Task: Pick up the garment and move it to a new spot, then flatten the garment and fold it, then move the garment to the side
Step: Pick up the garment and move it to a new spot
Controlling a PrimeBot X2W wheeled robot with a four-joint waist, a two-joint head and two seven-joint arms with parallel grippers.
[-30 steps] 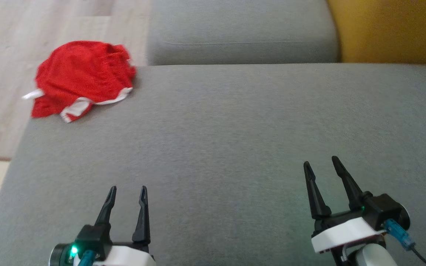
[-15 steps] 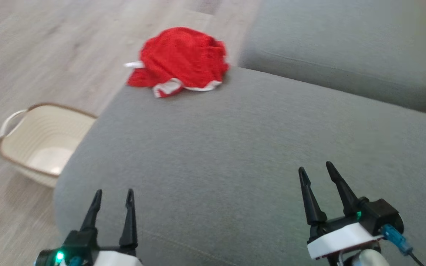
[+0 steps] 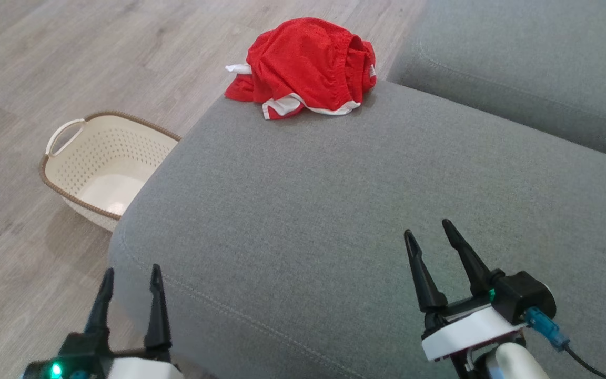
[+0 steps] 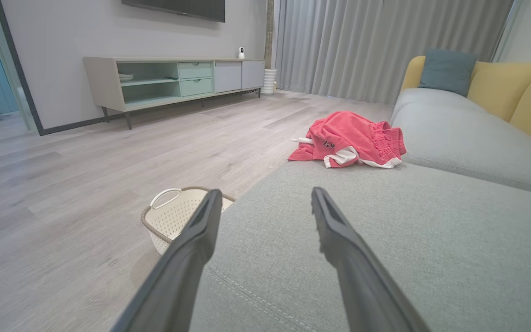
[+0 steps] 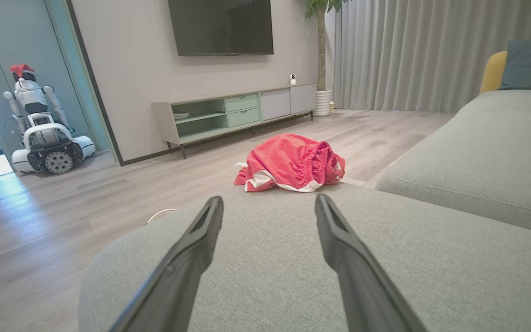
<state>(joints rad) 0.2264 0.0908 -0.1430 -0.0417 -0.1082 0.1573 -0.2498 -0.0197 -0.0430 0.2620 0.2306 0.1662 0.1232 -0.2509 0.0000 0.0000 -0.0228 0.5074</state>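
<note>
Garment (image 3: 307, 66) bunched, waistband toward sofa (image 3: 366, 210) back

Cream basket (image 3: 98, 158) on wood floor (image 3: 45, 63) beside grey sofa (image 3: 334, 210)

The floor (image 4: 62, 184) is pale wood plank. The sofa (image 3: 334, 210) has a grey seat, a yellow back (image 4: 500, 87) and a blue-grey cushion (image 4: 447, 69). A dark TV (image 5: 221, 25) hangs on the white wall (image 5: 132, 69) above a low cabinet (image 5: 233, 113). Grey curtains (image 4: 362, 46) are closed. A cream perforated basket (image 3: 119, 142) stands on the floor, beside the sofa.
</note>
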